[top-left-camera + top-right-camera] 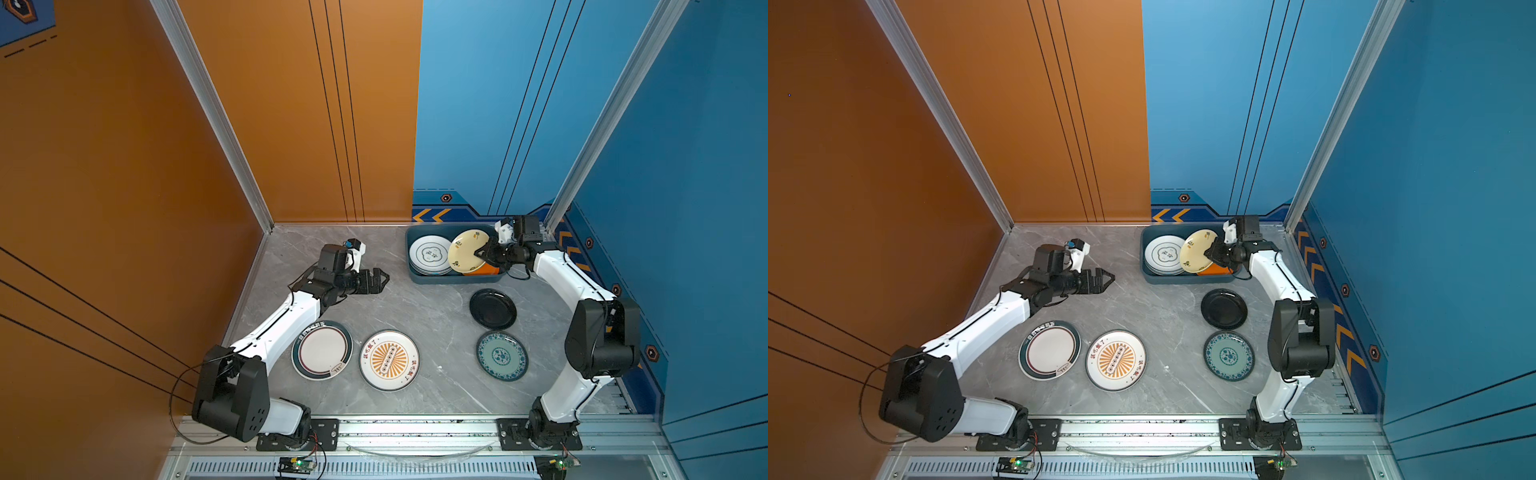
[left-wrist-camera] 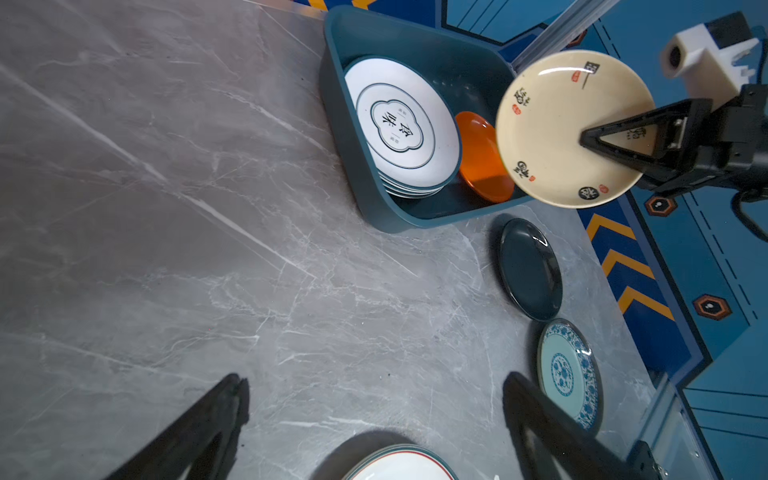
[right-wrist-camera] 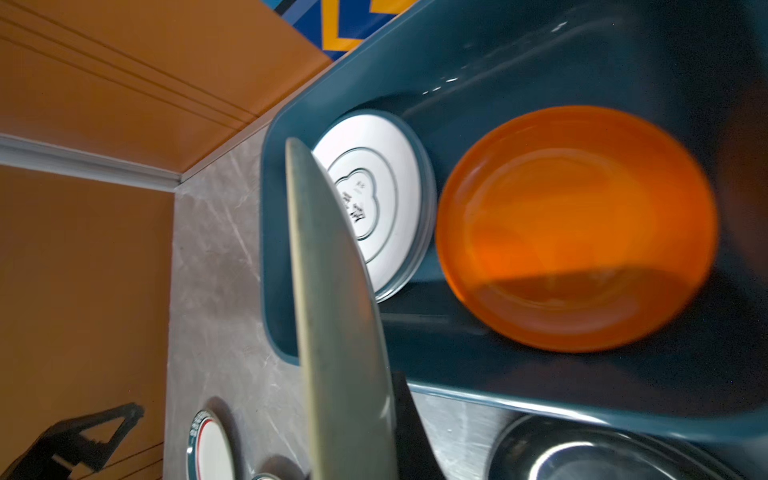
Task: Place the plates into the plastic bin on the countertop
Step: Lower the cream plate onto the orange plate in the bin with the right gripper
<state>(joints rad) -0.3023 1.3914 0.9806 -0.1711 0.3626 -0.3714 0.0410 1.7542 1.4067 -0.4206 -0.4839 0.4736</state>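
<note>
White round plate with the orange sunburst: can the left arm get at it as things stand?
Probably yes. The left gripper is open and empty over bare grey countertop, and the white orange-sunburst plate lies flat, uncovered, just clear of the dark-rimmed white plate.

Both top views hang high above the front edge and look steeply down on the whole counter (image 1: pixel 436 316), facing the orange wall (image 1: pixel 270 104) and blue wall (image 1: pixel 478 104); the counter fills only the lower half of the frame. The left wrist view looks across the counter from mid range toward the bin (image 2: pixel 436 54). The right wrist view sits very close above that bin, partly blurred. All four views share the bin and the cream plate (image 2: pixel 552 124).
</note>
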